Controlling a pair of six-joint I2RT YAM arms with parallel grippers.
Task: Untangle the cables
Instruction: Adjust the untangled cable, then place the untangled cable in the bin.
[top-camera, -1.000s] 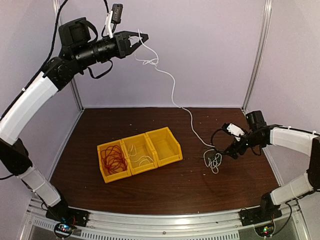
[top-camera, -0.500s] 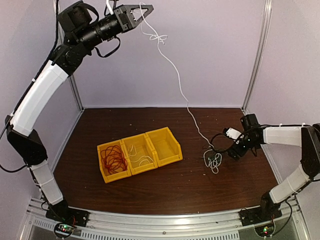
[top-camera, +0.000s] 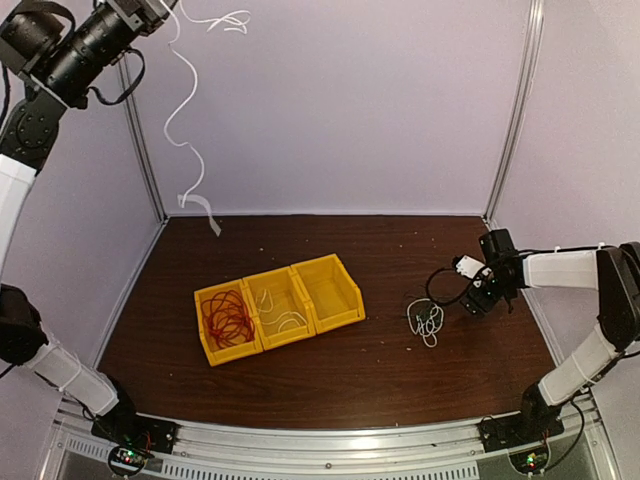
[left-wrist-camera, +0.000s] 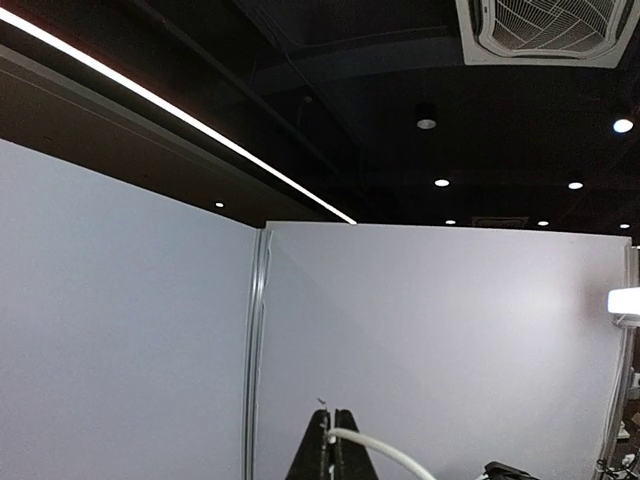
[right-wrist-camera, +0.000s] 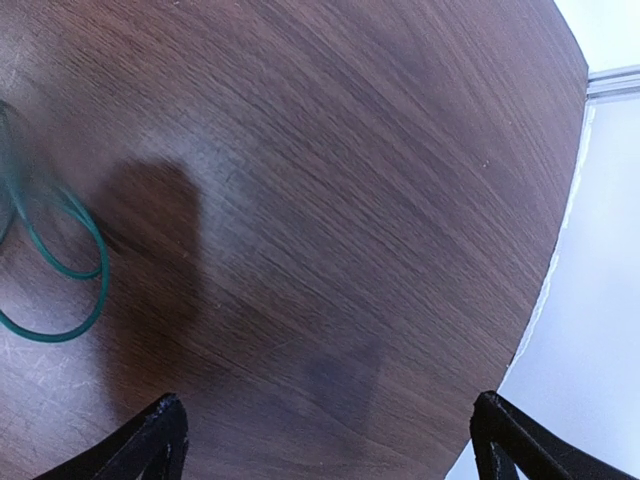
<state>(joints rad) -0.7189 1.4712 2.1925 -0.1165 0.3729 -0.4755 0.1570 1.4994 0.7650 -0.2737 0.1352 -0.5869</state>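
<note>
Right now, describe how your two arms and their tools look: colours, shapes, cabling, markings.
The left arm and right arm are both white shell links between black joints, with thick black cables looping at the wrists. The left tool and right tool have slim black pointed fingers. A white block sits on the right wrist.

From above the light is soft and even, with faint shadows on the tabletop (top-camera: 330, 370); the wide lens bends the corner posts (top-camera: 515, 110). My left wrist view is mostly dark ceiling (left-wrist-camera: 330, 100) with a bright light strip (left-wrist-camera: 180, 110) and small spot lamps (left-wrist-camera: 441, 183); my left claw (left-wrist-camera: 331, 460) is a black silhouette, the white cable (left-wrist-camera: 385, 452) in it very bright. Beyond my right claw (right-wrist-camera: 325, 420) the wood grain is sharp, with one dark shadow (right-wrist-camera: 150, 260) and a pale sheen (right-wrist-camera: 245, 185).
</note>
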